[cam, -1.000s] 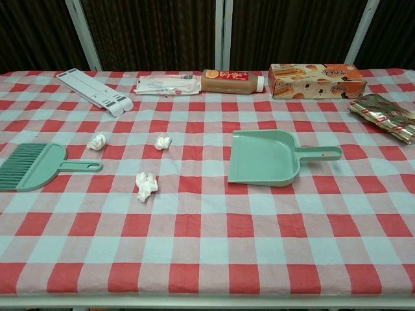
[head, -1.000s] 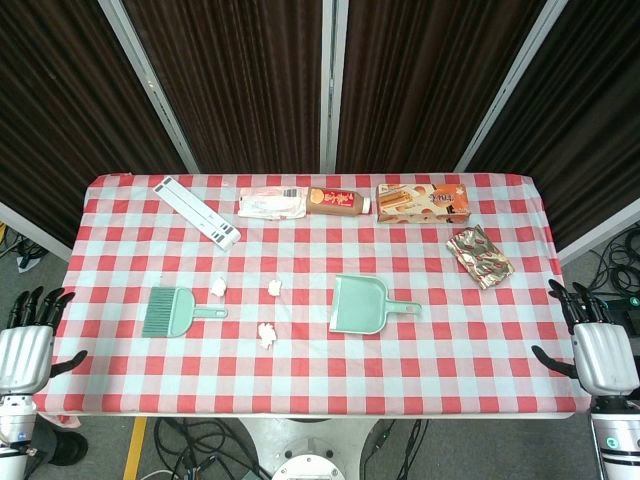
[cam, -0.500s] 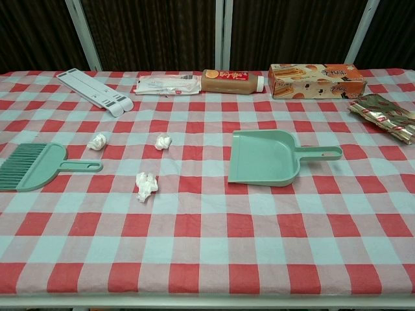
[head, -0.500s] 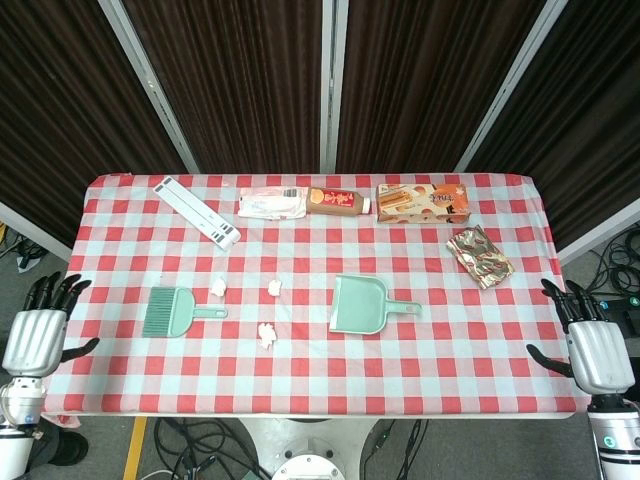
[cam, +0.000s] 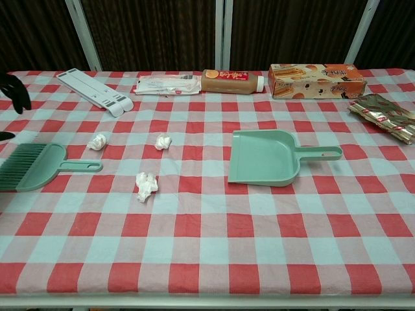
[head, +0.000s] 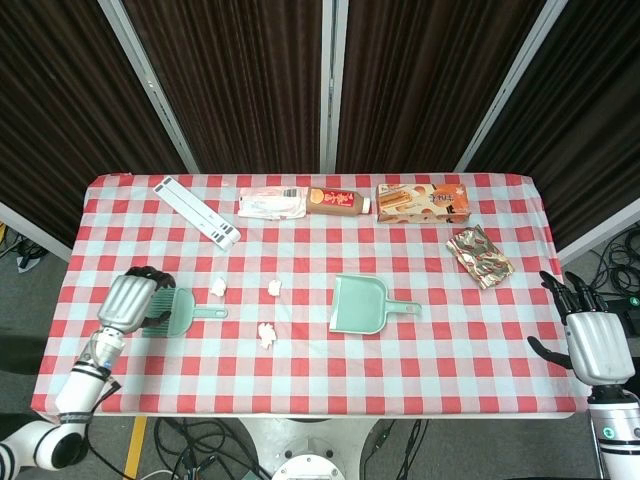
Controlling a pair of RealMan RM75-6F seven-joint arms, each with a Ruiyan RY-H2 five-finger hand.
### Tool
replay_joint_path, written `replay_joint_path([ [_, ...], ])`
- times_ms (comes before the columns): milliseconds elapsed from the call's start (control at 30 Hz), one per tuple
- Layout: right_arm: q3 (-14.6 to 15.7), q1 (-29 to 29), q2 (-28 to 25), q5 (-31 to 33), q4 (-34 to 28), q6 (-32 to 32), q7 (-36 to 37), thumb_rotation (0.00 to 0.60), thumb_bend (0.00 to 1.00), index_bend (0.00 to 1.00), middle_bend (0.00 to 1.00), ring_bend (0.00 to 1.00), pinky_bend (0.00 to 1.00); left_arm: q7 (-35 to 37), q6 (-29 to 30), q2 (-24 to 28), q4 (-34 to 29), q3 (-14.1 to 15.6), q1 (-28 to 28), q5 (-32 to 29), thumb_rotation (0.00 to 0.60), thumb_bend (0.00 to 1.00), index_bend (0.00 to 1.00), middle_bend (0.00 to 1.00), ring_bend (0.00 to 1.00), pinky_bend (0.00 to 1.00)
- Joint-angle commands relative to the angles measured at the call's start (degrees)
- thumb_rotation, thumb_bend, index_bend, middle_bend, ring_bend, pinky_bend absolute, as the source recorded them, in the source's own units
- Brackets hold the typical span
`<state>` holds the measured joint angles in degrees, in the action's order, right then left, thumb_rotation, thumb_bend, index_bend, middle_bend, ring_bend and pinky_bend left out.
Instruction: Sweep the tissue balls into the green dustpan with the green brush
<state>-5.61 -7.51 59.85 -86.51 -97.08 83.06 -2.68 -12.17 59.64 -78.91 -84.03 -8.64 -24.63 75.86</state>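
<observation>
Left hand [head: 130, 300] is positioned over the brush [head: 172, 311], nothing gripped.
Fingers are curled above the bristle end; brush lies flat, three tissue balls [head: 266, 334] beside it, dustpan [head: 360, 305] further right. Right hand [head: 592, 345] is spread, empty, off table edge.

The front strip of the red-and-white checked worktop [cam: 207, 259] lies bare from edge to edge, giving a hand open passage. Between the green plastic brush [head: 172, 311] at the left and the green plastic dustpan [head: 362, 304] in the middle, three crumpled white tissue balls [head: 266, 334] sit spread apart with gaps between them. Along the far edge stand a white folded stand [head: 196, 211], a white packet [head: 270, 204], a brown bottle [head: 338, 201] and an orange carton [head: 423, 202]; a shiny foil packet [head: 479, 256] lies near the right edge.
</observation>
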Motion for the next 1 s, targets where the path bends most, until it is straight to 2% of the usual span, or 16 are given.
replay_joint_path([
  [33, 0.0, -0.1, 0.1, 0.1, 0.1, -0.1, 0.0, 0.600, 0.07, 0.09, 0.23, 0.08, 0.18, -4.1, -3.2, -4.2, 2.8, -0.1, -2.9, -3.3, 0.600, 0.24, 0.39, 0.40, 0.29, 0.41],
  [300, 0.1, -0.3, 0.6, 0.8, 0.8, -0.8, 0.4, 0.600, 0.07, 0.10, 0.24, 0.08, 0.18, -10.5, -2.4, -9.6, 4.0, 1.2, -4.2, -5.7, 0.600, 0.24, 0.40, 0.40, 0.44, 0.68],
  [367, 0.1, -0.4, 0.8, 0.9, 1.0, -1.0, 0.5, 0.600, 0.07, 0.10, 0.24, 0.08, 0.18, -11.3, -2.4, -10.5, 4.4, 1.5, -4.4, -6.3, 0.600, 0.24, 0.40, 0.41, 0.46, 0.71],
  [600, 0.2, -0.4, 1.2, 1.3, 1.7, -1.0, 1.2, 0.600, 0.07, 0.10, 0.24, 0.08, 0.18, -15.4, -2.5, -13.3, 7.0, 2.5, -5.3, -8.0, 0.600, 0.24, 0.39, 0.41, 0.50, 0.74],
  [800, 0.4, -0.2, 1.3, 1.4, 2.1, -0.9, 1.6, 0.600, 0.07, 0.10, 0.25, 0.08, 0.18, -19.8, -4.8, -14.0, 7.3, 1.9, -6.9, -13.0, 0.600, 0.24, 0.39, 0.41, 0.53, 0.78],
  [1000, 0.5, -0.1, 1.4, 1.5, 2.2, -0.8, 1.7, 0.600, 0.07, 0.10, 0.25, 0.08, 0.18, -19.6, -5.2, -14.7, 8.6, 2.0, -7.6, -14.1, 0.600, 0.25, 0.40, 0.41, 0.53, 0.78],
])
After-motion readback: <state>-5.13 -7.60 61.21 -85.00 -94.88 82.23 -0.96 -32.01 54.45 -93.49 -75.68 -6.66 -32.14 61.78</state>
